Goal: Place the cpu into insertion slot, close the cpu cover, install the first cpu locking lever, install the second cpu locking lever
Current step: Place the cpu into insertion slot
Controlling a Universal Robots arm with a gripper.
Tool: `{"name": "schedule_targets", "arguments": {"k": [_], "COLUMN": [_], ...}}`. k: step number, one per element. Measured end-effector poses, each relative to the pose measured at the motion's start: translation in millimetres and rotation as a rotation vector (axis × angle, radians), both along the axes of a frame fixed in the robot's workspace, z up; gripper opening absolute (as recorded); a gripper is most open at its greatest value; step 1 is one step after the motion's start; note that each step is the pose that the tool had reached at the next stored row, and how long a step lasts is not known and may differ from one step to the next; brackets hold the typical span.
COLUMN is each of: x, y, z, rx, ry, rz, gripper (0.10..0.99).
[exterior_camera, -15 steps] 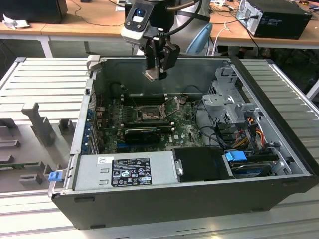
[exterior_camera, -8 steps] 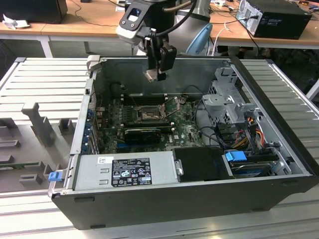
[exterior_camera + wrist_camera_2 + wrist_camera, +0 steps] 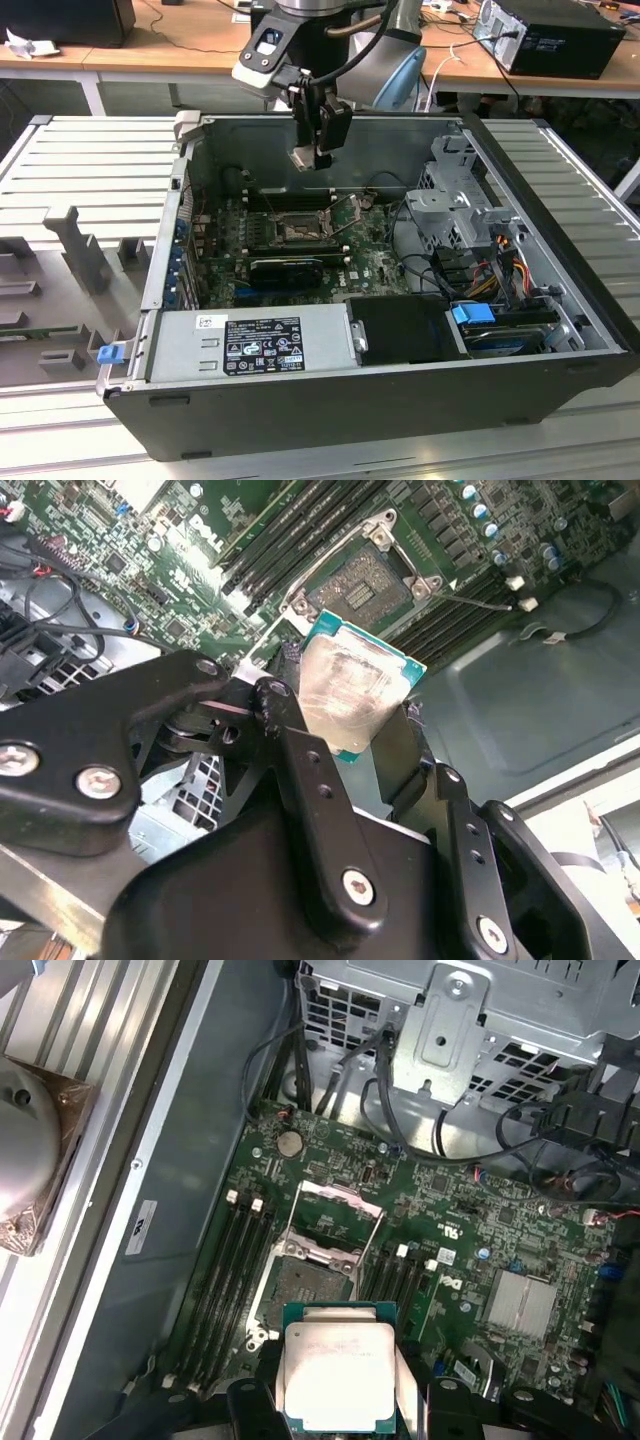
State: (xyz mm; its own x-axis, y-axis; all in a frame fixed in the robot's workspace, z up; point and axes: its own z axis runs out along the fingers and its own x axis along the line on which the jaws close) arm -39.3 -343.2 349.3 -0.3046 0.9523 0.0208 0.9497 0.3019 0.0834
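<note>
starting at the exterior view's left, the case (image 3: 165, 265) wall sits well apart from the work and poses no threat. further right the slot (image 3: 298, 232) lies bare on the board (image 3: 370, 262), with its cover (image 3: 338, 1193) standing open beside it. the pincer (image 3: 318, 152) hangs above, a little right and far of the slot, pinching the cpu (image 3: 303, 158) by two opposite edges. i cannot tell if the chip is level. lowered skewed or off-centre, a corner could ride the rim and bend contacts. a weak pinch could drop it on the board. rightmost, loose cables (image 3: 383, 1090) near the slot might snag a finger.
</note>
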Motion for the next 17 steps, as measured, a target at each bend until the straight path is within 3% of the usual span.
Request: {"name": "schedule_targets", "arguments": {"k": [17], "x": [0.0], "y": [0.0], "z": [-3.4], "rx": [-0.001], "ry": [0.0000], "rz": [-0.083], "gripper": [0.529]}}
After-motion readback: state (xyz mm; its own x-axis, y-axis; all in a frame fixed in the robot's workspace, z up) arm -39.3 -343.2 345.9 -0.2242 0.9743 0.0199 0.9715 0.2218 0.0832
